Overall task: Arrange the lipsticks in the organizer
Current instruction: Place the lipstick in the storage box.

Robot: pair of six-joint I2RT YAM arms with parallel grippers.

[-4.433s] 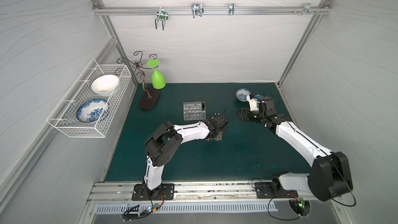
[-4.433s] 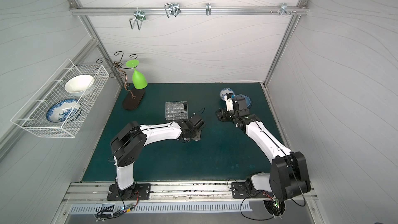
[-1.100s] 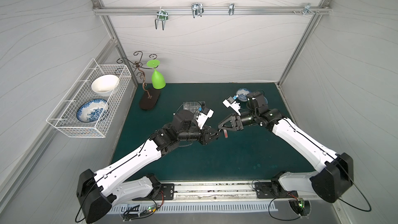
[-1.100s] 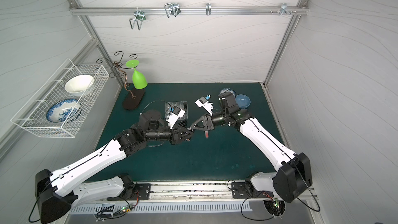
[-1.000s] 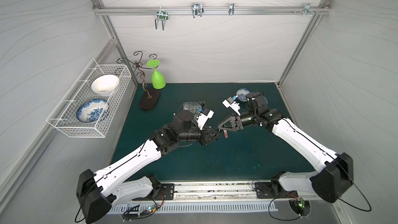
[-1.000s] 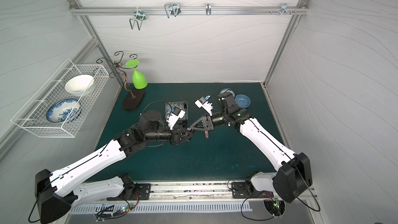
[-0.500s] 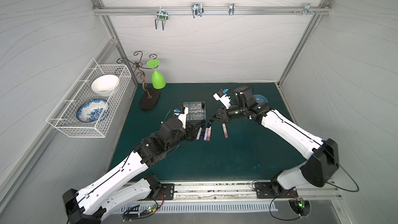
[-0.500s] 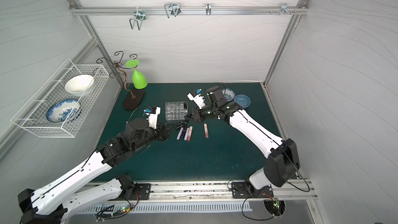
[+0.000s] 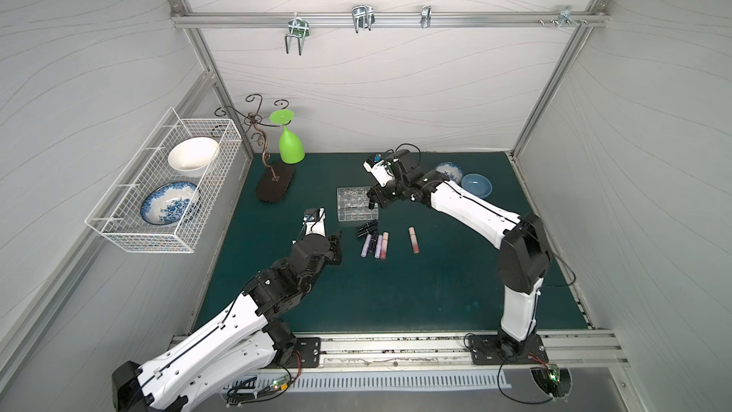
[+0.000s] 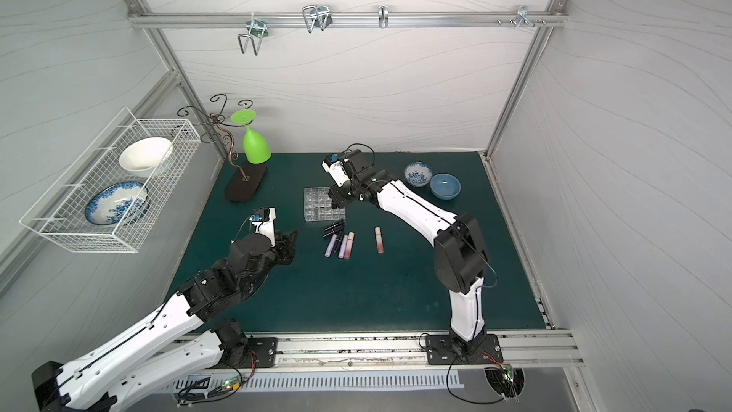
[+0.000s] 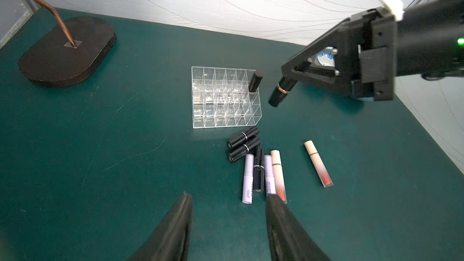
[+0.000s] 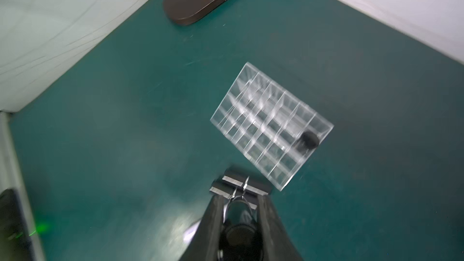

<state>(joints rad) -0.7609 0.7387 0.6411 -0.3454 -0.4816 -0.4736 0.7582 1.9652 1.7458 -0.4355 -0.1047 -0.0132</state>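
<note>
The right gripper (image 11: 293, 72) was clamped on a black lipstick with a gold band — the held lipstick (image 11: 280, 92). It hung tilted above the mat (image 9: 396, 291), lower end down, just beside the right side of the organizer (image 11: 224, 99) and clear of it. Both top views placed that gripper at the organizer's right edge. The right wrist view was blurred and added only that the tube sat between the 2 fingers (image 12: 212, 222).

The left gripper (image 11: 227, 198) stood with jaws apart and nothing between them. It was over the mat to the left of the loose lipsticks (image 9: 379, 246) and apart from them in both top views.

The organizer, a clear gridded box, stood on the mat. 1 dark stowed lipstick (image 11: 255, 84) stood upright in a cell of its right-hand column — the exact row could not be told.

The 7 loose lipsticks lay flat on the mat in front of the organizer. A black pair (image 11: 242, 138) lay side by side, touching, near the front right corner. Next to them lay a row of 4 (image 11: 258, 169): lilac, black, lilac, pink, parallel and close-packed. A lone pink lipstick (image 11: 317, 163) lay apart, to the right of the row.
</note>
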